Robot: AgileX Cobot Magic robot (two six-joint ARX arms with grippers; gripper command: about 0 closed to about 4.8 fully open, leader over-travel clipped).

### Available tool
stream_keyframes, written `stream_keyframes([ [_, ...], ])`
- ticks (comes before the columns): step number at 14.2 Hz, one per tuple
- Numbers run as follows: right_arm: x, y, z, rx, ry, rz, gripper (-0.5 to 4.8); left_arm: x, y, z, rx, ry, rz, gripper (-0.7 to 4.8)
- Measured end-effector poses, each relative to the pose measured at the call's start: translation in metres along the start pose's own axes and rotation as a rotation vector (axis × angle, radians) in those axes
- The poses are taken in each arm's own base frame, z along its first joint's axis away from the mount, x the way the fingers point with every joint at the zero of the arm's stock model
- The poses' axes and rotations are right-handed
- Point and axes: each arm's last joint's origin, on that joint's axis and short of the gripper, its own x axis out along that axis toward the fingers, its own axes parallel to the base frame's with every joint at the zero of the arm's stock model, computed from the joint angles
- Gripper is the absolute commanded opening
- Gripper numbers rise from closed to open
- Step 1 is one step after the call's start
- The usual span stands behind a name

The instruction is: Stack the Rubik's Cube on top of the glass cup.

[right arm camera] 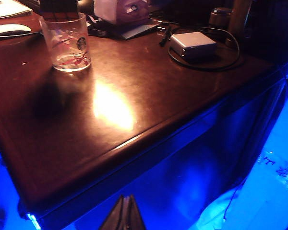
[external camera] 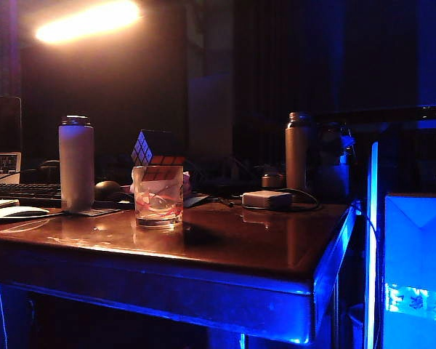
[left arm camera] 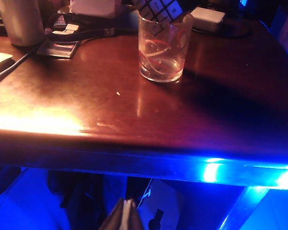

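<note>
1. Exterior view shows neither arm; each gripper appears only as a dark tip at the edge of its own wrist view, off the desk's front edge and well apart from the cup.
2. Left gripper (left arm camera: 124, 215): its jaws are pressed together, holding nothing.
3. Right gripper (right arm camera: 125, 213): its jaws are likewise closed and empty.
4. Dim blue light hides much of the room behind the desk (external camera: 261, 247).
5. Glass cup (external camera: 158, 196) stands upright on the desk, right of the white bottle (external camera: 76, 163), with red swirls showing through it.
6. Rubik's Cube (external camera: 156, 150) sits in the cup's mouth, tilted, one corner pointing up and its lower part inside the rim.
7. Both wrist views cut the cube off at the frame edge.
8. Grey box (external camera: 267, 199) lies well right of the cup, a cable looping around it.
</note>
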Motion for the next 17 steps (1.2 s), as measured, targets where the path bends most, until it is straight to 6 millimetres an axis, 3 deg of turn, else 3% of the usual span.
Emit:
stream_keyframes([
  [11, 0.000, -0.001, 0.000, 0.005, 0.001, 0.005, -0.05, 0.000, 0.000, 0.000, 0.002, 0.000, 0.000, -0.02],
  [17, 0.000, -0.027, -0.001, 0.049, 0.006, -0.263, -0.05, 0.000, 0.000, 0.000, 0.002, 0.000, 0.000, -0.02],
])
